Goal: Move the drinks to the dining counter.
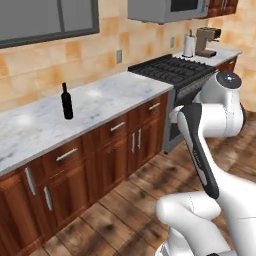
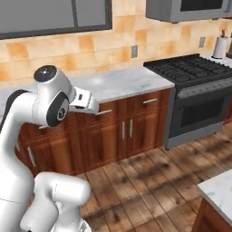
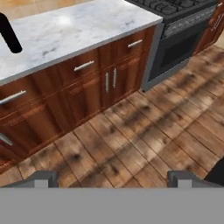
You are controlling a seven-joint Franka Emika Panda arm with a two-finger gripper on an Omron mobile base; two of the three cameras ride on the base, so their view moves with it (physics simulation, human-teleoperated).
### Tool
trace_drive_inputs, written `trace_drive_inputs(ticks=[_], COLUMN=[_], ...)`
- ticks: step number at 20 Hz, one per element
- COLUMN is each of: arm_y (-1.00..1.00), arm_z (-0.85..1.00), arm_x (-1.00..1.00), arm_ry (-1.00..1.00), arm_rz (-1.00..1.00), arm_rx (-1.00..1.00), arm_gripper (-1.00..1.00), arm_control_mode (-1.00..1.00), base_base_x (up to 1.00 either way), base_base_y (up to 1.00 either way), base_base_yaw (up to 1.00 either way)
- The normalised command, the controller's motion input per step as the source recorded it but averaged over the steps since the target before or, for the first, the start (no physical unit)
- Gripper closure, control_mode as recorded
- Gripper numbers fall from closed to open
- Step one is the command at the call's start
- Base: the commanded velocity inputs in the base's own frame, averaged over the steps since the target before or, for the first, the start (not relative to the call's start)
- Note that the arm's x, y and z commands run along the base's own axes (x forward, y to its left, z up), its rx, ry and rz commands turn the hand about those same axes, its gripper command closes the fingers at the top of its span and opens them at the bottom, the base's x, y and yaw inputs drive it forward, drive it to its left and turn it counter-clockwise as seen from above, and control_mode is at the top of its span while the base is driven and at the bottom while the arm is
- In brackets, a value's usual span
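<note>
Gripper (image 3: 112,178) spread wide over floor, nothing held; approach step, next needs reach to wine bottle (image 1: 66,102) on counter (image 1: 100,102).

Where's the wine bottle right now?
The wine bottle stands upright on the marble counter over the handled wooden cabinets, left of the stove, at the left of the left base view.

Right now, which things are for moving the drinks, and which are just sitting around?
For the job:
- wine bottle, upright on the marble counter
- gripper, jaws open, holding nothing

Just sitting around:
- stove
- paper towel roll
- coffee machine
- microwave
</note>
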Motion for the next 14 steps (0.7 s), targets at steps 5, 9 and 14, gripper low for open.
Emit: trace_drive_inputs(ticks=[5, 9, 14], arm_y=[0.0, 0.0, 0.0], arm_z=[0.0, 0.0, 0.0], arm_x=[0.0, 0.0, 0.0], arm_ry=[0.0, 0.0, 0.0], arm_rz=[0.0, 0.0, 0.0], arm_rx=[0.0, 0.0, 0.0], arm_gripper=[-1.0, -1.0, -1.0], arm_control_mode=[1.0, 1.0, 1.0], base_base_x=[0.24, 0.38, 0.37], base_base_y=[0.06, 0.14, 0.09], base_base_yaw=[0.5, 0.47, 0.36])
